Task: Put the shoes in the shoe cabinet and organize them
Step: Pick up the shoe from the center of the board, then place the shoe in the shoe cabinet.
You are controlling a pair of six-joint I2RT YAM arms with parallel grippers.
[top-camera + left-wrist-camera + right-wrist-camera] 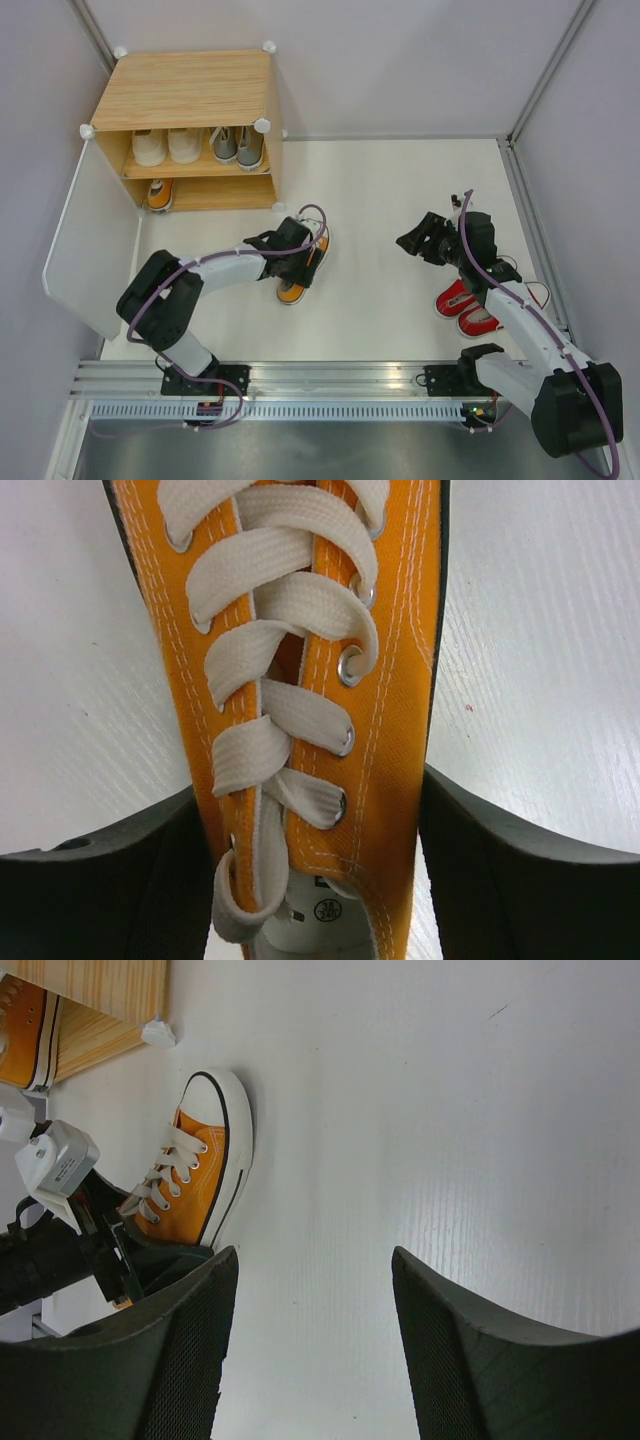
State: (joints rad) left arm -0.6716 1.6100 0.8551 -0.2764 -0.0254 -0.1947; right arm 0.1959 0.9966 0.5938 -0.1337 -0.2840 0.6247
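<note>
Mostly bare, the tabletop [390,190] offers open room across its middle and far right. The right gripper [425,240] hangs there with jaws apart, only white surface between its fingers [160,1360]. Near the right edge the red pair [465,308] lies side by side, just beside the right arm.

Left of centre, the left gripper [295,245] is closing on the loose orange shoe [390,680], fingers at both canvas sides, toe toward the near edge.

At the far left corner stands the shoe cabinet [185,90], its door [90,240] swung wide along the left edge. The upper shelf holds the cream pair [167,146] and grey pair [238,146]. The lower shelf holds the other orange shoe [159,194] at its left end, with open room beside it.
</note>
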